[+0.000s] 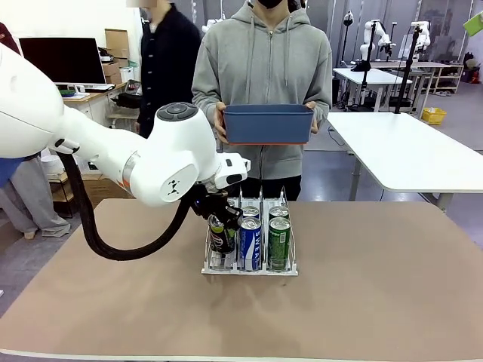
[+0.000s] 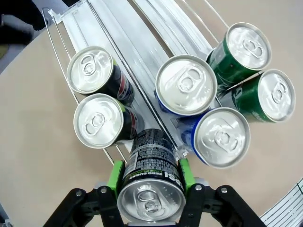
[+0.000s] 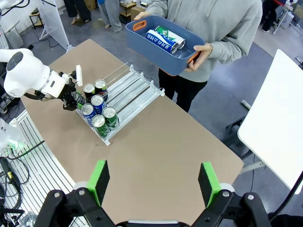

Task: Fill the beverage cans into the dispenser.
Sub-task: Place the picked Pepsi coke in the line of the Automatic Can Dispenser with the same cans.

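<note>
My left gripper (image 2: 150, 176) is clamped on a black can (image 2: 150, 161), at the near end of the dispenser's (image 2: 137, 28) left lane, right beside two more black cans (image 2: 98, 120). Right gripper (image 3: 154, 182) hangs wide open over the table (image 3: 156, 142), holding nothing.

Dispenser (image 3: 131, 86) stands mid-table (image 1: 377, 286), lanes running toward the person (image 1: 260, 68) behind. Two cans (image 1: 250, 243) fill each lane's near end. Left gripper (image 2: 150, 176) holds a seventh can (image 2: 151, 201) at the left lane's near end, seemingly above it. Behind the table, the person's bin (image 1: 268, 128) holds two further cans (image 3: 163, 39).
</note>
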Tool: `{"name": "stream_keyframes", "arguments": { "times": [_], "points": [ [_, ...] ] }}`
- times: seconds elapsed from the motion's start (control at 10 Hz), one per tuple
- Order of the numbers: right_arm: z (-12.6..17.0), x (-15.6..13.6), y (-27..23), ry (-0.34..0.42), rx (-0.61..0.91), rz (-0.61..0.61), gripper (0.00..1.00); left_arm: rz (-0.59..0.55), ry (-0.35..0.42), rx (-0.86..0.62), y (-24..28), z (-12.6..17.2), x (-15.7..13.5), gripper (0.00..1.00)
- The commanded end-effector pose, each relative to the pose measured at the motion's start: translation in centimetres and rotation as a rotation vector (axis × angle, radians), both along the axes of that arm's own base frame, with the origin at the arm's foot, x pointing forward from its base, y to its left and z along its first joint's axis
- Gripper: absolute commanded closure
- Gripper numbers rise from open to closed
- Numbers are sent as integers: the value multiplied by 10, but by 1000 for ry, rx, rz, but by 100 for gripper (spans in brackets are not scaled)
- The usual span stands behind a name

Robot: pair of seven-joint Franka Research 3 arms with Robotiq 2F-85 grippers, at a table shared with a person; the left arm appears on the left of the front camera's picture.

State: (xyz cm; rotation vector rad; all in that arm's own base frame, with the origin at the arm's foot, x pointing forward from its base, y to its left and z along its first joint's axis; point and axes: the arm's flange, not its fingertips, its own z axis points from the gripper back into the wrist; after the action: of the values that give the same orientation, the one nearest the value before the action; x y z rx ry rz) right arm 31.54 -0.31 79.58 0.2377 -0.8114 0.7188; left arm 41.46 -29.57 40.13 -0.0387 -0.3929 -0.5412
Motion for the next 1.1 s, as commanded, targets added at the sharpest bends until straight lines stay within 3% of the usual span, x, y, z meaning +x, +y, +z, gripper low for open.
{"name": "stream_keyframes", "arguments": {
  "times": [0.0,0.3,0.4,0.5,0.6,0.8,1.0],
  "points": [
    [-1,0,0,6,3,4,0,46,-27,41,3,1,19,42],
    [-1,0,0,6,3,4,0,64,42,84,4,-8,24,42],
    [-1,0,0,6,3,4,0,65,49,95,5,-8,24,29],
    [-1,0,0,6,3,4,0,69,60,102,4,-9,24,26],
    [-1,0,0,6,3,4,0,65,64,100,5,-9,24,9],
    [-1,0,0,6,3,4,0,82,44,99,7,-1,17,0],
    [-1,0,0,6,3,4,0,97,12,102,11,9,5,0]
  ]
}}
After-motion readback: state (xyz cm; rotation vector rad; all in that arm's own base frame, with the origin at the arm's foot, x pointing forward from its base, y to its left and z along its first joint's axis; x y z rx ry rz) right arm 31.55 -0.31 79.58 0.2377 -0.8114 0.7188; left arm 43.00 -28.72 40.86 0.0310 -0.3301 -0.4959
